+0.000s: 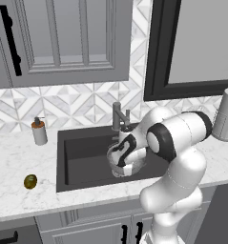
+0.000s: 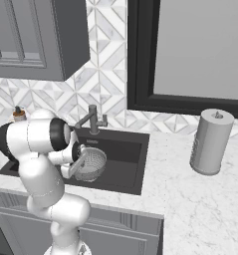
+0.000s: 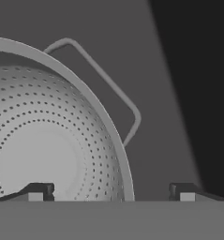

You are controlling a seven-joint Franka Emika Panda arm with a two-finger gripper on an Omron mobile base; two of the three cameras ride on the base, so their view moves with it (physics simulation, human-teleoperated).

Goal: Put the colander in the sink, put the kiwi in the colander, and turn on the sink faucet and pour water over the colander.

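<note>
Gripper (image 3: 111,192) spread wide astride the colander (image 3: 48,140) rim, not yet pinching, low inside the sink (image 1: 82,152) below the sink faucet (image 1: 118,116). Best to leave the bowl flat on the basin floor, lift straight clear. Kiwi (image 1: 30,181) waiting on counter, left of the basin.

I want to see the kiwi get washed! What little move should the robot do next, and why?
Probably lift the fingers out of the sink: they stand open astride the colander rim, the colander already sits inside, and the kiwi lies on the counter.
</note>
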